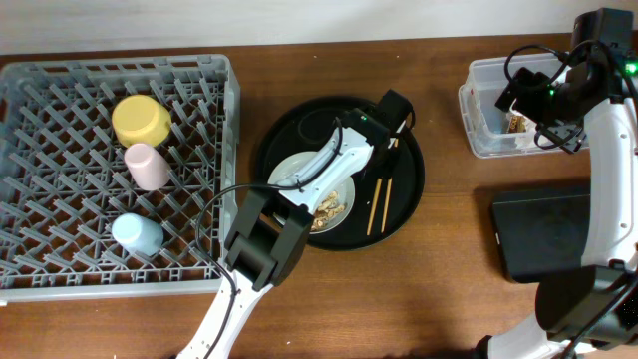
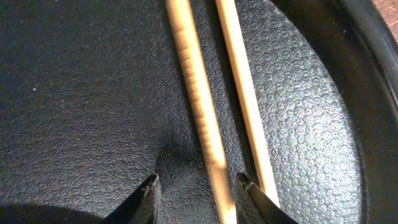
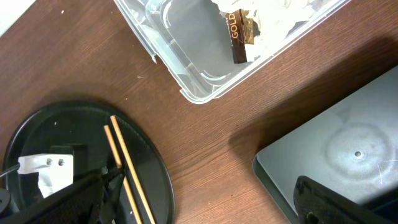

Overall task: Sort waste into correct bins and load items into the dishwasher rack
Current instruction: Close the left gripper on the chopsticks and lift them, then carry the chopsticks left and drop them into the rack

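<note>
In clear tub [image 3: 163, 46] — wrapper [image 3: 239, 28] reads "GOLD" | left gripper [image 2: 196, 182] parted over chopsticks [image 2: 194, 93]

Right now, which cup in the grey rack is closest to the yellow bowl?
The pink cup, just below the yellow bowl in the overhead view. The light blue cup sits farther down the rack, past the pink one.

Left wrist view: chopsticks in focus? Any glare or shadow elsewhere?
Left wrist: chopsticks sharp up top, smearing out of focus near the left hand; shadow pools bottom-left on the round black tray. Right wrist: glare washes the shallow black tray grey. Overhead: even light, no blur.
</note>
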### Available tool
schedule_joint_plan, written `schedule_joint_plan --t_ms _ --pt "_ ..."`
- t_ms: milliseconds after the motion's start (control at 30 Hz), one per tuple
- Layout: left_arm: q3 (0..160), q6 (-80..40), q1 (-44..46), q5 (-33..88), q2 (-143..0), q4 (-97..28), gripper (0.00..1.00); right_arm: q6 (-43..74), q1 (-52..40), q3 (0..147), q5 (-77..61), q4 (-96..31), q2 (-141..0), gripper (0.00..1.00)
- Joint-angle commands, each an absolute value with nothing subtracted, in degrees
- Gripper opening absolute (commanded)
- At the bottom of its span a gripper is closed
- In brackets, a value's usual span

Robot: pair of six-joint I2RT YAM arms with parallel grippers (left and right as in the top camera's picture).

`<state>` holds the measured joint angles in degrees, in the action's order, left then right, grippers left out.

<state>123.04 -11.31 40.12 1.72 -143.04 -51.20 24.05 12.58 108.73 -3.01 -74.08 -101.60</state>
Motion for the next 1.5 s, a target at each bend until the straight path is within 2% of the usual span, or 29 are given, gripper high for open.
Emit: schedule_joint_plan --t_ms 0,33,200,233,400,500,633,833,933,1067,1233,1367,1467 --pt "122.1 -10.63 39.99 1.83 -143.68 -51.48 0.35 24.49 12.78 108.9 -2.72 -74.11 -101.54 0.98" --pt "122.1 -10.63 39.99 1.72 -143.68 -51.55 0.32 24.49 12.78 108.9 -2.72 -74.11 -101.54 0.99" --pt "120.77 -10.63 41.63 1.26 -143.7 -51.33 0.32 24.49 12.78 108.9 -2.72 -74.11 -101.54 0.98" --pt "120.77 -10.63 42.04 0.03 -143.68 -51.31 0.27 24.49 12.78 108.9 -2.72 -74.11 -101.54 0.98" --pt "120.79 -10.63 43.72 -6.83 -143.68 -52.27 0.21 24.49 12.78 108.9 -2.72 -74.11 -101.54 0.99" --pt "120.79 -10.63 43.83 -6.7 -143.68 -52.38 0.16 24.49 12.78 108.9 -2.72 -74.11 -101.54 0.98" --pt "121.73 -10.63 43.83 -6.72 -143.65 -53.8 0.01 24.49 12.78 108.9 -2.72 -74.11 -101.54 0.99" --pt "129.97 -11.07 43.59 -6.68 -143.65 -60.62 0.01 24.49 12.78 108.9 -2.72 -74.11 -101.54 0.98" --pt "142.5 -13.28 42.09 -5.04 -143.65 -69.06 0.01 24.49 12.78 108.9 -2.72 -74.11 -101.54 0.98" --pt "159.98 -16.36 35.31 -4.8 -143.65 -82.0 0.01 24.49 12.78 108.9 -2.72 -74.11 -101.54 0.98" --pt "165.31 -24.23 19.51 -2.96 -143.65 -92.73 0.01 24.49 12.78 108.9 -2.72 -74.11 -101.54 0.99" --pt "165.31 -24.03 5.93 3.7 -143.68 -94.15 0.01 24.49 12.78 108.9 -2.72 -74.11 -101.54 0.99" --pt "165.25 -13.69 -0.01 3.73 -143.68 -93.6 0.01 24.49 12.78 108.9 -2.72 -74.11 -101.54 0.98"
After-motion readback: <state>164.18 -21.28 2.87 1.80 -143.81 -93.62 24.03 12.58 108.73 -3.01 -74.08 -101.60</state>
